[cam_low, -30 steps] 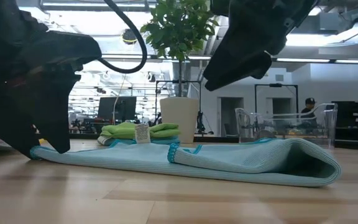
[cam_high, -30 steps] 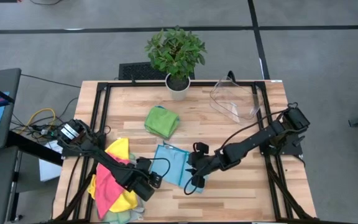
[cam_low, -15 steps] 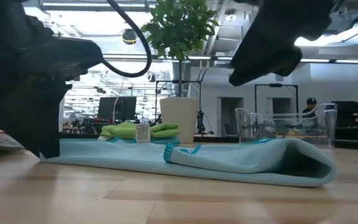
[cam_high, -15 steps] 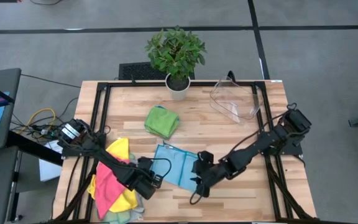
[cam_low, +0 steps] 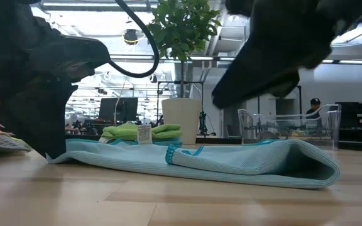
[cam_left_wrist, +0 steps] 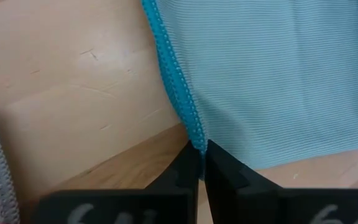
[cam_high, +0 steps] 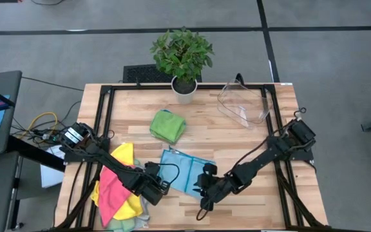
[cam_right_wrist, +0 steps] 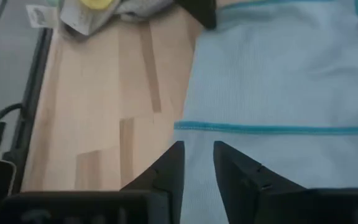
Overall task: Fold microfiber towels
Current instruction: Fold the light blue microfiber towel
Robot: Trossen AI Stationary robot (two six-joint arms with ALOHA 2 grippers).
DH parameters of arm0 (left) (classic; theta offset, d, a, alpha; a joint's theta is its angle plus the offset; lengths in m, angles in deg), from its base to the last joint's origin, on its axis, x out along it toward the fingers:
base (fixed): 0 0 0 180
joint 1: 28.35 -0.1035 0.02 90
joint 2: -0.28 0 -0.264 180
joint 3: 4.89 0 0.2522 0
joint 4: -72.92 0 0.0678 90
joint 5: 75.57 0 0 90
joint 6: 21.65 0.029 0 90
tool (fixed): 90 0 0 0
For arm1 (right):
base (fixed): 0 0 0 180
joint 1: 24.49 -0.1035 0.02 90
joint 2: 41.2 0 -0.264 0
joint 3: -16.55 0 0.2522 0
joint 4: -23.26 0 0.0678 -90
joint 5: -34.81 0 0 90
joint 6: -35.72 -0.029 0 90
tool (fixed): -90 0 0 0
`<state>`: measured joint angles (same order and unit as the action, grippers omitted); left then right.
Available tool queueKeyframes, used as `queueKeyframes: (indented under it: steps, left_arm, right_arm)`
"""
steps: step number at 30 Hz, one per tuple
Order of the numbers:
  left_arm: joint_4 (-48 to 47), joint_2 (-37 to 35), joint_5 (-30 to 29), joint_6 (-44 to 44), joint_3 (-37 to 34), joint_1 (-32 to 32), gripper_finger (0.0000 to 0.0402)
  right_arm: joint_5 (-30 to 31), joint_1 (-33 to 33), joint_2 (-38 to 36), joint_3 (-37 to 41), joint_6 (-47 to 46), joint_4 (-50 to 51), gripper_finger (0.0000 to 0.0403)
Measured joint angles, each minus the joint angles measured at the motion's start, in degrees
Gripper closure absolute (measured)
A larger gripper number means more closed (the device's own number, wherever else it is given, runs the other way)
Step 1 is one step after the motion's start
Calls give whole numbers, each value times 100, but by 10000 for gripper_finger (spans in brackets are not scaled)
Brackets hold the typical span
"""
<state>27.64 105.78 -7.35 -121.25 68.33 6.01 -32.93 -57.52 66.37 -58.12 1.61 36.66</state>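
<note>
We see no writing we can read: a small white label [cam_low: 144,134] stands up from the pale teal towel [cam_high: 168,125] in the low view, but its print is too small to make out

Our left hand [cam_left_wrist: 201,163] is down at the near left corner of the pale teal towel [cam_high: 182,170], fingers pressed together, and the wrist view shows the towel's stitched teal edge [cam_left_wrist: 178,81] running right into the tips, so we are pinching that hem. Our right hand [cam_right_wrist: 197,163] hangs over the same towel near its front right edge, fingers [cam_right_wrist: 170,168] with only a narrow gap between them; a stitched hem line lies just ahead of the tips, and we cannot tell whether they touch the cloth or grip anything

The pale teal towel lies folded flat on the worktop [cam_high: 224,138], centre front, between our two hands. The green towel sits folded behind it, toward the potted plant [cam_high: 183,55]. A heap of pink and yellow towels [cam_high: 116,183] lies under our left arm at the worktop's left front. A clear plastic bin [cam_high: 243,103] rests at the back right
</note>
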Motion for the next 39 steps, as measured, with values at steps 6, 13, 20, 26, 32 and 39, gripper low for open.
queueKeyframes:
  steps: [6,13,20,26,32,39]
  left_arm:
    - [74,-111,46,58,-8,-3,399]
    - [229,-344,109,210,-6,-1,400]
    - [343,-712,18,506,-2,-84,400]
    - [871,-729,80,921,-2,-217,400]
    - [1815,-729,355,1440,1,-401,400]
    - [2578,-729,630,2064,217,-544,400]
  right_arm:
    - [-140,44,480,-2,-87,-356,322]
    - [-301,191,788,0,-151,-732,339]
    - [-398,247,800,0,-146,-682,345]
    - [-496,278,952,-9,-192,-771,345]
    - [-545,318,995,-18,-194,-857,345]
    - [-601,371,999,-9,-194,-924,345]
